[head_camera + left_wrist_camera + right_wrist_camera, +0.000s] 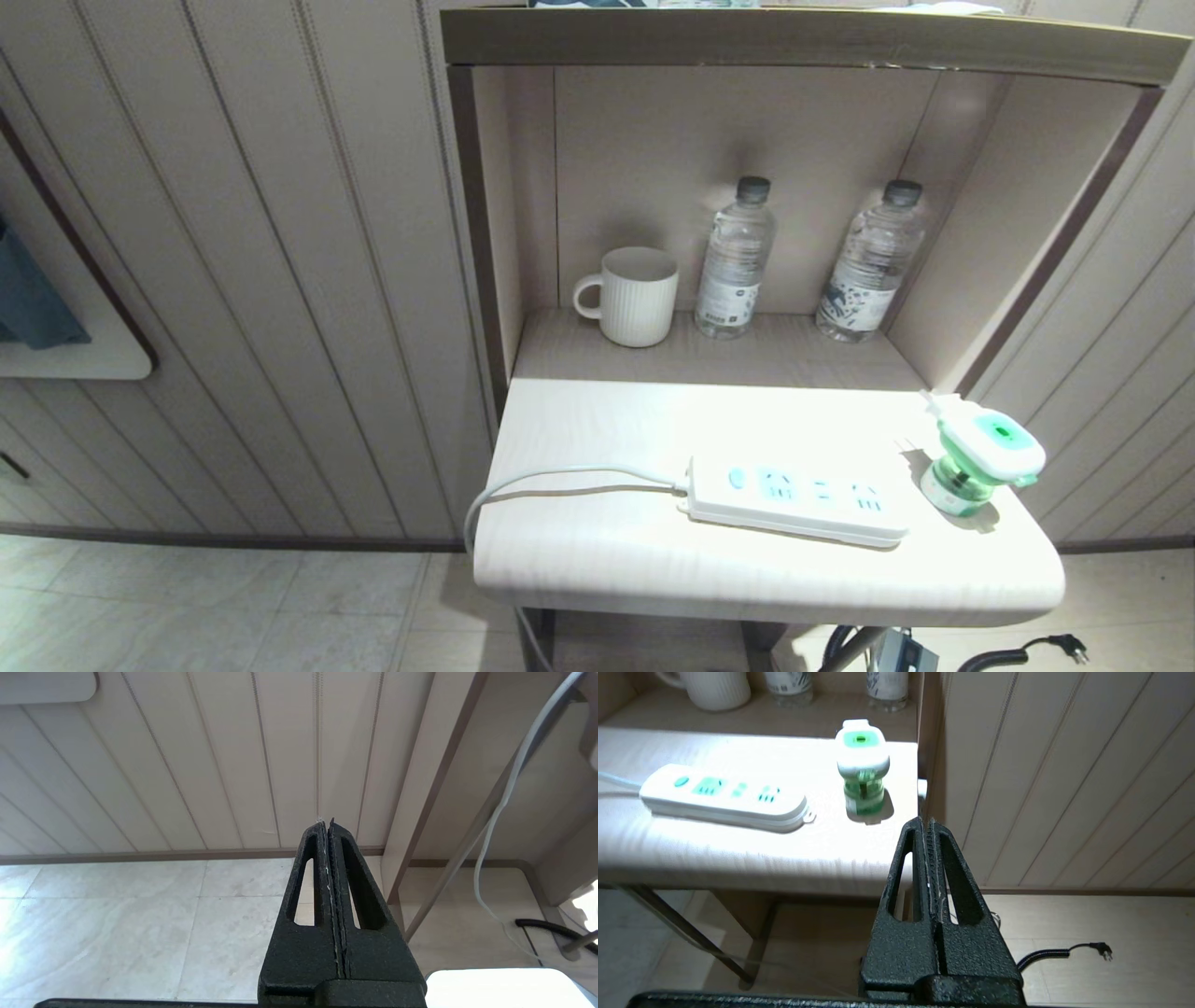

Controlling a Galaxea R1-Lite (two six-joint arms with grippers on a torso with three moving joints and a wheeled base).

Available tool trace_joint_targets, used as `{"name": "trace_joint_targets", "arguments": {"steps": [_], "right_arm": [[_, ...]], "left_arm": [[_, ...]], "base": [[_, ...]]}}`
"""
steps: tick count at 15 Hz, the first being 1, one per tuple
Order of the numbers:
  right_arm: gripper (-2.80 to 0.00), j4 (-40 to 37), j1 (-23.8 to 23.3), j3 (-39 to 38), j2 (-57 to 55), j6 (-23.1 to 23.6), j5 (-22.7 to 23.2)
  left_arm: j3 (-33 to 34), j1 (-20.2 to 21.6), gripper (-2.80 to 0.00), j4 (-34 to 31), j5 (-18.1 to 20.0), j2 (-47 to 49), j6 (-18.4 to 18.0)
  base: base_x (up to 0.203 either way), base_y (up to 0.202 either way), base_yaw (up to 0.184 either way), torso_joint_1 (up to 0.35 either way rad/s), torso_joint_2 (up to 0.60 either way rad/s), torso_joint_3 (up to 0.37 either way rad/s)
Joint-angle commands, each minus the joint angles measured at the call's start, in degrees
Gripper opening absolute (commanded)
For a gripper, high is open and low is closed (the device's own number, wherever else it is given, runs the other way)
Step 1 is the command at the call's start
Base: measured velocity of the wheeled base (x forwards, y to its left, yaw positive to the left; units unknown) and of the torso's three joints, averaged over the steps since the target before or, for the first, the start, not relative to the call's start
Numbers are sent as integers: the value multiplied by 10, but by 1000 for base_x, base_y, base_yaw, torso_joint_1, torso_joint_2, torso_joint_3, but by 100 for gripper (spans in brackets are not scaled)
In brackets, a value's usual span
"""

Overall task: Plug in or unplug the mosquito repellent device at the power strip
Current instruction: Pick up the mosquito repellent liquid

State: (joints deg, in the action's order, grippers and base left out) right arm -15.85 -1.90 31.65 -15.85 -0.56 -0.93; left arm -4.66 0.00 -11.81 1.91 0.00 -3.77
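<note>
The mosquito repellent device (980,462) stands unplugged on the white tabletop (597,560), white head with a green centre over a green bottle, just right of the power strip (798,497). In the right wrist view the device (862,767) stands beyond my right gripper (925,822), which is shut and empty, low in front of the table's right corner. The power strip (724,797) lies flat, all sockets free. My left gripper (326,823) is shut and empty, low over the floor to the table's left. Neither gripper shows in the head view.
A ribbed white mug (635,296) and two clear water bottles (735,259) (870,263) stand in the niche behind. The strip's white cord (532,485) loops off the table's left edge. A black cable with a plug (1069,953) lies on the floor. Panelled wall (1064,765) is close on the right.
</note>
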Motion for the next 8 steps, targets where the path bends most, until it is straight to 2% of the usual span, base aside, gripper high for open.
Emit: {"name": "trace_joint_targets", "arguments": {"steps": [1,4,5,6,8], "right_arm": [[-280,34,-4,12,-91,-40,8],[-280,50,-3,13,-159,-100,60],[-202,52,-3,15,-170,-105,68],[0,52,-3,22,-174,-104,68],[0,53,-3,26,-186,-102,67]], "left_arm": [[0,0,-280,-1,0,1,0],[0,0,-280,-1,0,1,0],[0,0,-280,-1,0,1,0],[0,0,-280,-1,0,1,0],[0,0,-280,-1,0,0,0]], "base": [[0,0,0,0,0,0],[0,0,0,0,0,0],[0,0,0,0,0,0],[0,0,0,0,0,0],[0,0,0,0,0,0]]}}
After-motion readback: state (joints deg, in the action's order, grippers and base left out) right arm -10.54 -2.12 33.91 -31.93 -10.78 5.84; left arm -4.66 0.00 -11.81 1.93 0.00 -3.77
